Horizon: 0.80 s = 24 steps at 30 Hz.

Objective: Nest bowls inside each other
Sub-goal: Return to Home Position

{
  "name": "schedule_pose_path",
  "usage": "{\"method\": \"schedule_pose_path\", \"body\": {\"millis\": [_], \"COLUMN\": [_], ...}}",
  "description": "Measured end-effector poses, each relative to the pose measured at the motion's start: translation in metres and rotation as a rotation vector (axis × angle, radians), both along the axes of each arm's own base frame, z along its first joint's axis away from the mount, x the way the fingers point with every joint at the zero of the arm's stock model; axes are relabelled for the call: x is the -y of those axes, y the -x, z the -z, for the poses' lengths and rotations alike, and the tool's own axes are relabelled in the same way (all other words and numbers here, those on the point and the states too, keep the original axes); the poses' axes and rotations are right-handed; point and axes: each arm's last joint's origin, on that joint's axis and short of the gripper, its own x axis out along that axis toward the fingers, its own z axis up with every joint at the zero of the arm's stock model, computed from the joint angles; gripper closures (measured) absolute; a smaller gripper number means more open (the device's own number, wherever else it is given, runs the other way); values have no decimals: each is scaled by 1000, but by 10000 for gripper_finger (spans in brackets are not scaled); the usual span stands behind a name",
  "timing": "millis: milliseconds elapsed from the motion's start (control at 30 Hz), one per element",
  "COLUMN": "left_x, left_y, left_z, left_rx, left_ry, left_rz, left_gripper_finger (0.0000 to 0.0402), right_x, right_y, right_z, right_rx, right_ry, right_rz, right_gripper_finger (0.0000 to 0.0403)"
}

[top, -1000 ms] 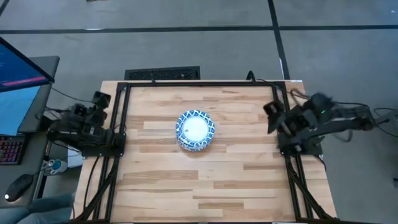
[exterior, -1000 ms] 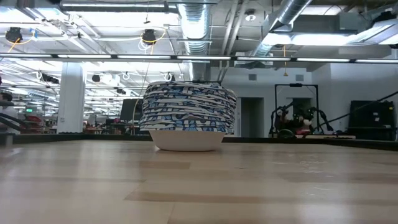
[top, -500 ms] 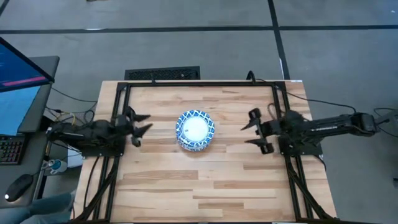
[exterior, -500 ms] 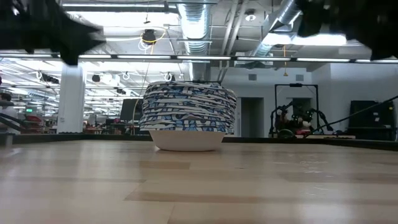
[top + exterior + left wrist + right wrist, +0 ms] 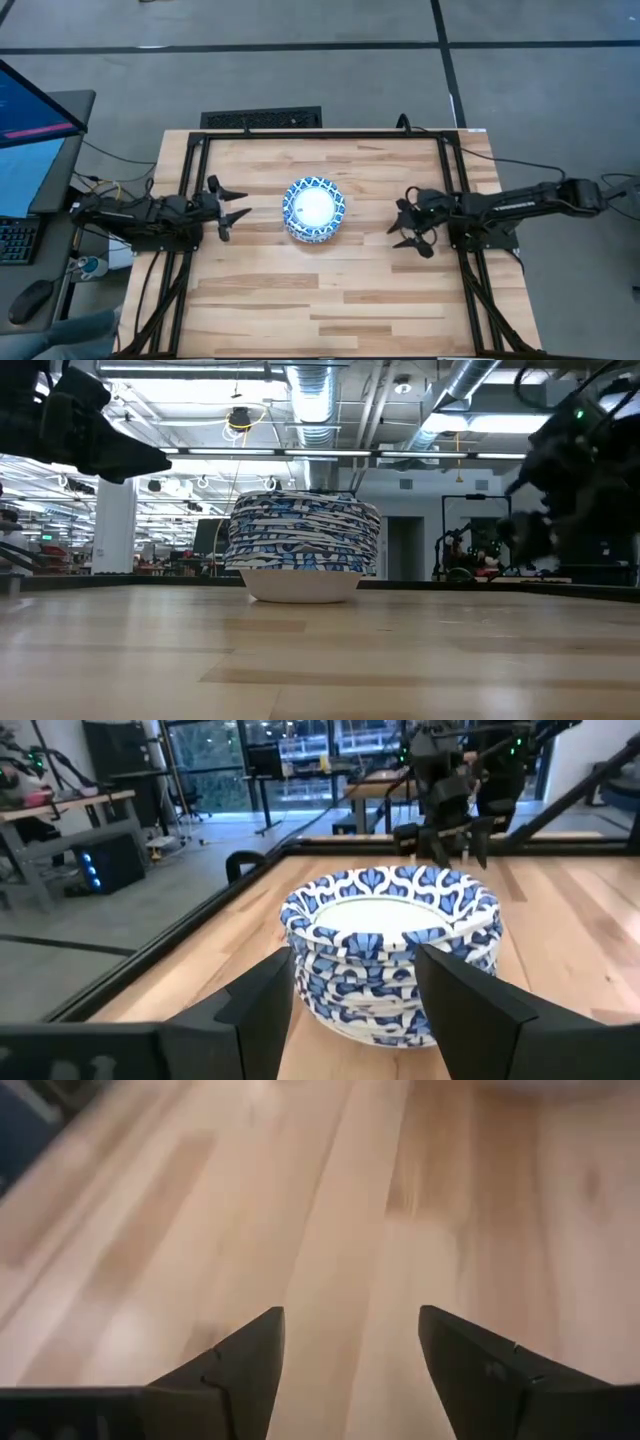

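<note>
The bowls (image 5: 314, 209) stand nested in one tall stack at the middle of the wooden worktop (image 5: 300, 295), a little toward its 12 o'clock edge. The top bowl shows its white centre inside the blue-patterned rim. In the low view the stack (image 5: 303, 550) rests upright on its white base, and it has not shifted over the last second.

At 9 o'clock of the stack, well apart from it, hangs the left pincer (image 5: 238, 205), its fingers spread wide and empty. In its own wrist view the stack (image 5: 395, 955) shows in the gap between the two dark fingers (image 5: 262, 1010) without touching them.

At about 3 to 4 o'clock of the stack, also well apart, is the right pincer (image 5: 408, 224), likewise wide open and holding nothing. Its wrist view looks past the fingers (image 5: 240, 1360) onto bare wood.

A second ago both arms were folded back at the 9 and 3 o'clock edges of the worktop. Half a second ago they had already reached inward. Since then the right pincer has tipped and sunk: in the low view it has dropped from the upper corner to a lower spot (image 5: 575, 470) above the worktop. The left pincer (image 5: 110, 450) has moved only slightly.
</note>
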Motion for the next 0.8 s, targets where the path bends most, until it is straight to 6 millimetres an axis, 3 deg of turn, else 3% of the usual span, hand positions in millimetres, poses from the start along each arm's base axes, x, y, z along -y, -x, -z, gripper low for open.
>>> {"method": "schedule_pose_path", "body": {"millis": [100, 800], "left_x": [0, 0], "left_y": [0, 0], "left_z": [0, 1], "left_rx": [-3, -7], "left_ry": [0, 1], "left_rz": [0, 0], "left_gripper_finger": [200, 200], "right_x": [-1, 0], "right_y": [4, 0], "right_z": [9, 13], "right_rx": [-107, -116], "right_ry": [-13, -14], "right_rz": [0, 0], "right_gripper_finger": [147, 147]}}
